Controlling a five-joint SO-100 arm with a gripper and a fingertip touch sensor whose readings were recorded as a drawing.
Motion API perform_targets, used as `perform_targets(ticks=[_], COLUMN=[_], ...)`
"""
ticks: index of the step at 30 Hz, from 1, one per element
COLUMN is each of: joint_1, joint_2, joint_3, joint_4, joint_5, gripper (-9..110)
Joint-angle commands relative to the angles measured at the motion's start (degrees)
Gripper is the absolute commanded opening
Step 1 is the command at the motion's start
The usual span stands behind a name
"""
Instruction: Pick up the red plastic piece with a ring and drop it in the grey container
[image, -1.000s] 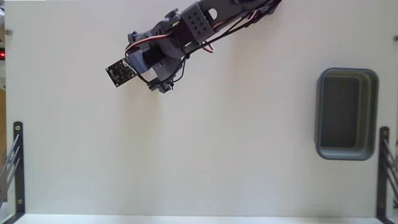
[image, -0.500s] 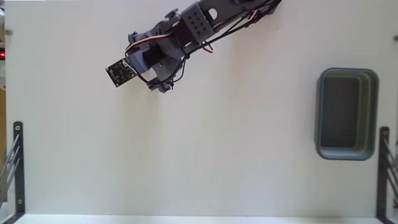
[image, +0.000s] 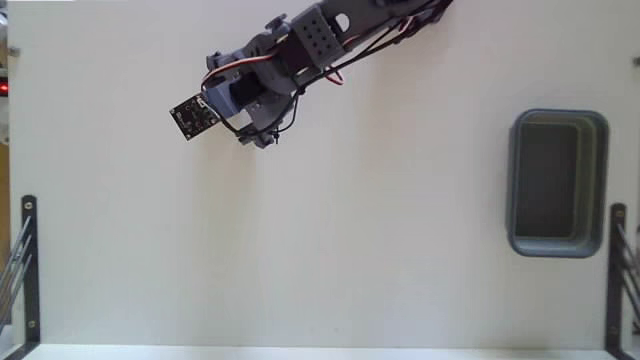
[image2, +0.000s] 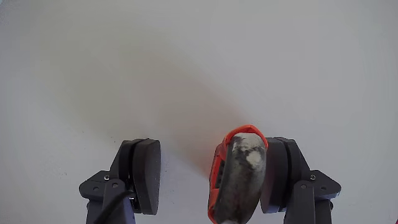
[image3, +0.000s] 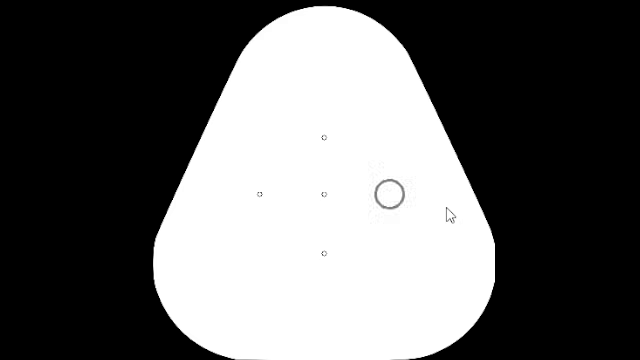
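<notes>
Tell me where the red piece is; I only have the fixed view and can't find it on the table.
Observer: In the wrist view the red piece sits between the fingers of the gripper; the arm most likely hides it from you.
Operator: Is it clamped?
Observer: No. The jaws stand open. In that view the piece lies against the right finger, with a clear gap to the left finger.
Operator: Which way does it point?
Observer: Its rounded red end points away from the wrist camera, and a greyish centre fills the red outline.
</notes>
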Motion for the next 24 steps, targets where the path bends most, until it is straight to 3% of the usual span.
perform_targets(ticks=[1, 24], joint_1=[1.4, 1.4], joint_2=[1.2, 1.2], joint_3=[-0.2, -0.2], joint_4=[-0.5, -0.5], joint_5=[0.3, 0.3], gripper=[92, 86])
